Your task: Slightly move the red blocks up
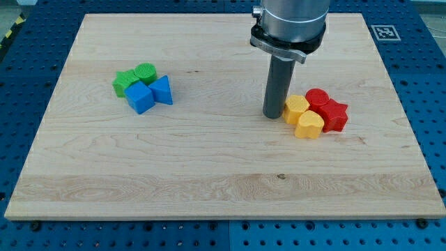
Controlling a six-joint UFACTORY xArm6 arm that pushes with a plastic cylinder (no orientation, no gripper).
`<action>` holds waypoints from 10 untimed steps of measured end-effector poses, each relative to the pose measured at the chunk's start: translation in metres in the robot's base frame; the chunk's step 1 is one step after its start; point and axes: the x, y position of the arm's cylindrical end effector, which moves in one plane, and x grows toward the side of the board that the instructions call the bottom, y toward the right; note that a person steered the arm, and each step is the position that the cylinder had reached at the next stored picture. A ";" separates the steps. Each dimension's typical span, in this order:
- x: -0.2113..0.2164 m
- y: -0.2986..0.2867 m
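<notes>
On the view's left part of the table, a tight cluster of four blocks sits together. A green block with a star-like outline lies at the cluster's left, and a green cylinder touches it just to the right and a little higher. Below them a blue cube sits pressed against a blue triangular block on its right.

Well apart from that cluster, toward the view's right, my rod comes down from the view's top, and my tip rests on the table. My end effector is only this plain rod, with no jaws, so it grasps nothing. The tip stands just beside the left edge of a yellow block, close enough that I cannot tell whether it touches.

Below and to the right of that block lies a second yellow block, heart-like in outline, touching the first. The red blocks close the group on its right: a red cylinder at the upper side, and a red star-shaped block just below and right of it, touching both the cylinder and the lower yellow block.
</notes>
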 end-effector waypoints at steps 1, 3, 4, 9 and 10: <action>0.005 -0.017; 0.053 -0.016; 0.078 0.014; 0.073 0.109; 0.059 0.109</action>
